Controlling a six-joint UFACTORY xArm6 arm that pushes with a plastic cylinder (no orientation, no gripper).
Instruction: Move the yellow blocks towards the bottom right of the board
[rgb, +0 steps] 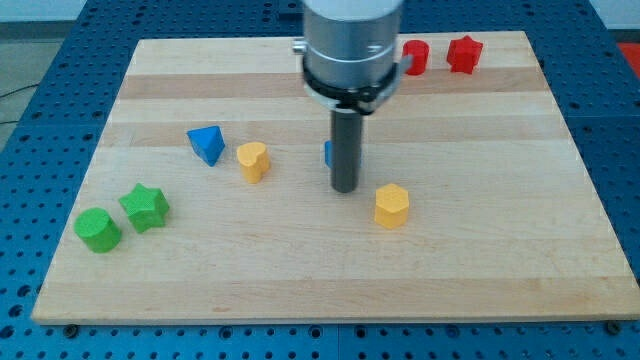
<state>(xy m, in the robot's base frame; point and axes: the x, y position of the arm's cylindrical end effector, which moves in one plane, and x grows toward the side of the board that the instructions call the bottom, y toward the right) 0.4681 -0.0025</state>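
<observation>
Two yellow blocks lie on the wooden board (470, 270). A yellow hexagonal block (391, 206) sits just right of centre. A yellow heart-shaped block (252, 160) sits left of centre. My tip (345, 188) rests on the board between them, close to the upper left of the hexagonal block, with a small gap. The rod hides most of a blue block (328, 153) behind it.
A blue triangular block (206, 143) lies left of the yellow heart. A green star (145, 207) and a green cylinder (98, 230) sit at the view's left edge. A red block (415, 57) and a red star (464, 53) sit at the top right.
</observation>
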